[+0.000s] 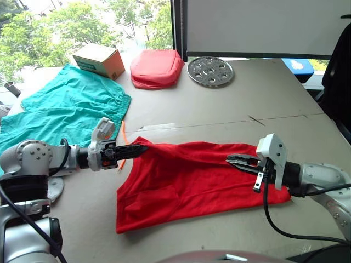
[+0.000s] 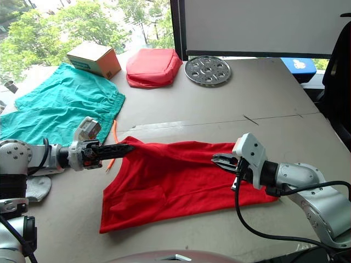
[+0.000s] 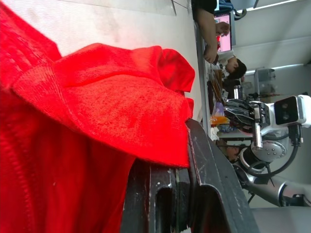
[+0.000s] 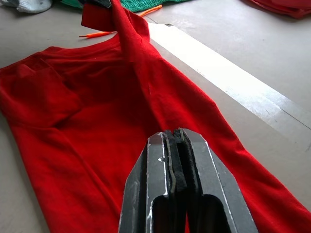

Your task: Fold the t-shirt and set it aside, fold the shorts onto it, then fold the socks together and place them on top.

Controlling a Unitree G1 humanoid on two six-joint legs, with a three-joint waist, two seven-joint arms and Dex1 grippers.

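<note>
T-shirt [image 1: 192, 183]: spread near-centre on table [image 1: 263, 104], mid-fold.
Left gripper [image 1: 143, 148]: clamped on its far-left edge, lifting it.
Right gripper [image 1: 231, 160]: shut and empty, hovering over its right end.

Grey table [image 1: 263, 104] bearing t-shirt [image 1: 192, 186] at centre, shorts [image 1: 60, 109] left, and box [image 1: 100, 60], pouch [image 1: 156, 68], metal disc [image 1: 210, 71] at top.

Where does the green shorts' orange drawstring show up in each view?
Left eye view: orange drawstring just behind the left gripper.
Right eye view: drawstring behind that gripper.
Left wrist view: not seen.
Right wrist view: drawstring beyond the t-shirt.
Shared landmark: the t-shirt's lifted corner.
</note>
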